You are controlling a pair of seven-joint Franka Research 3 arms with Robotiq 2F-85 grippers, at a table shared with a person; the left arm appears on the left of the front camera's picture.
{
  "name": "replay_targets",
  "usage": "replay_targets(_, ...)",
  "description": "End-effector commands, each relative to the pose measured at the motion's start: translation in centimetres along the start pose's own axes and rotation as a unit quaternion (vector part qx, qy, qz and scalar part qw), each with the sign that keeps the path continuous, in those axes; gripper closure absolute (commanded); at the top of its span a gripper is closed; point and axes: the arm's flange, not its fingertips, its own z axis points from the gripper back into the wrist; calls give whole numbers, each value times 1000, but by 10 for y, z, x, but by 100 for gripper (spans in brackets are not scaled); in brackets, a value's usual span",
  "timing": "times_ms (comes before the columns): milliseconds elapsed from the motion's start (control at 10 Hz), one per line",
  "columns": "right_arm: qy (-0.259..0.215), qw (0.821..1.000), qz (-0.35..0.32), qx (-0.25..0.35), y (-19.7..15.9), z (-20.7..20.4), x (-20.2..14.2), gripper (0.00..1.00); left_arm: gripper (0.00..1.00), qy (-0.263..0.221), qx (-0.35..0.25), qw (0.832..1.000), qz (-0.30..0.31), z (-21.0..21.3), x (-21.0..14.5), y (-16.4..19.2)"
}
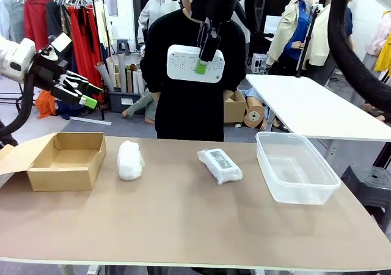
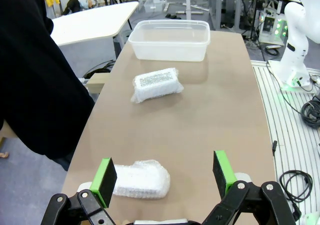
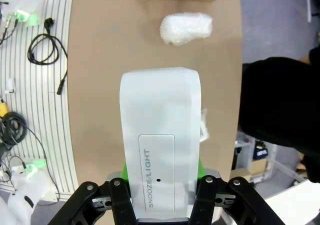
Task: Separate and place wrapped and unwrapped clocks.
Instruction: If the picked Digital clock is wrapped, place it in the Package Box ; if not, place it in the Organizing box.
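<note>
Right tool [image 1: 202, 64] clamped on white clock [image 1: 180, 64] — high above table [image 1: 183, 226], left tool [image 1: 93, 95] apart

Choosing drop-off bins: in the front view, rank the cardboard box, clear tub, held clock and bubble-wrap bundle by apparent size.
1. Cardboard box and clear tub: look alike, not ranked.
2. White clock, held aloft by the right gripper, so its nearness makes this unsure.
3. Bubble-wrap bundle.
</note>
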Motion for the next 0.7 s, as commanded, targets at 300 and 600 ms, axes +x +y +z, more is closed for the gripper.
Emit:
replay_targets(300,0,1000,0,-2,1,3,0,100,0,-1,0,1000,-2,0,1,-1)
replay_targets(600,-4,1000,-16,12,1,5,-1,100,0,-1,0,1000,-2,0,1,-1)
